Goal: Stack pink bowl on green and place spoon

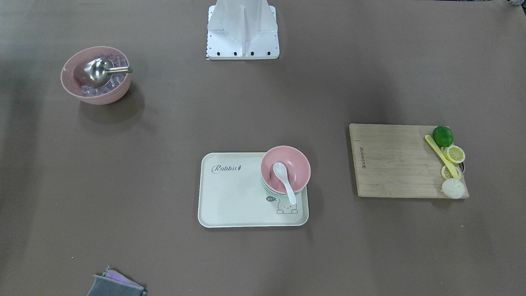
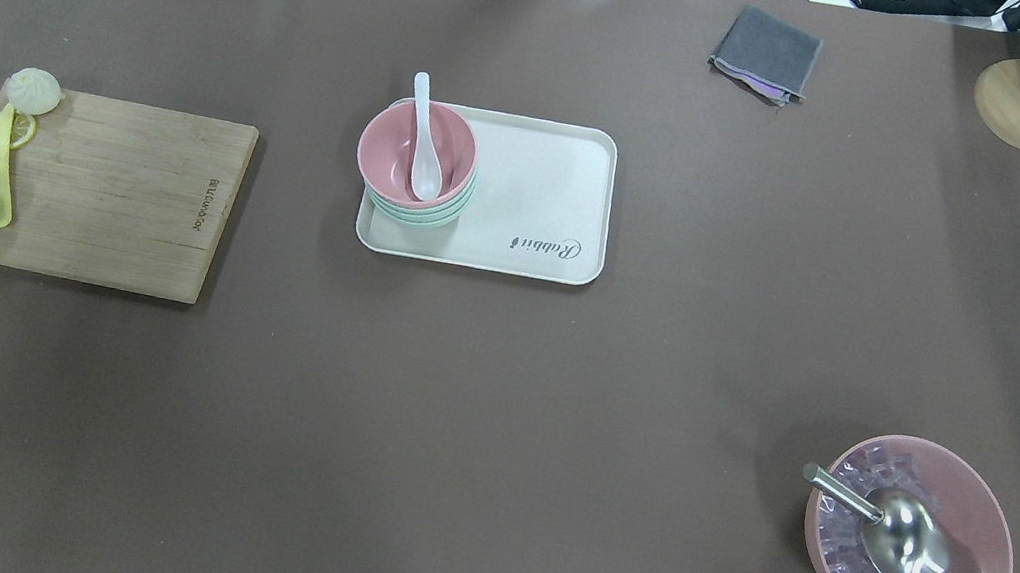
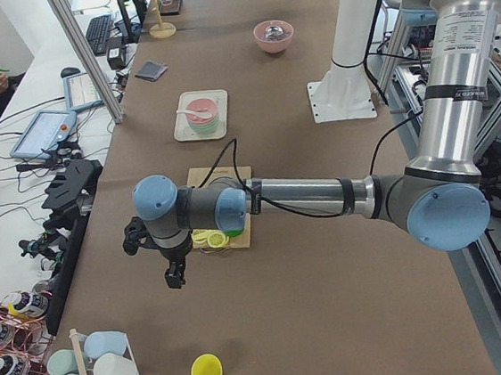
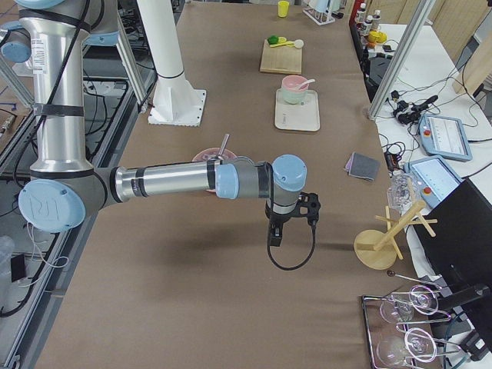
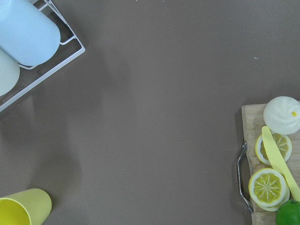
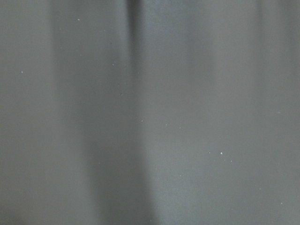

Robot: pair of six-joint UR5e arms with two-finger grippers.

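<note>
We see the pink bowl [image 1: 295, 161] nested atop the green stack [image 2: 416, 215] on the tray [image 1: 230, 199], the spoon [image 1: 283, 177] lying inside it, while for the left gripper [image 3: 174, 274] and right gripper [image 4: 274, 236], both well away, we cannot tell whether the fingers are apart or together.

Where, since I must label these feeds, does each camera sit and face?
Front-facing: across the brown table, steeply down on the small matte pink bowl holding the glossy white spoon; robot's white base at top.
Overhead: behind the robot, forward-down; base at bottom; shares that bowl, spoon.
Exterior left: table's left end; left arm, left gripper near.
Exterior right: right end; right arm, right gripper near.
Left wrist: down on wooden cutting board, lemon slices; no robot.
Right wrist: bare table only; no robot.
</note>
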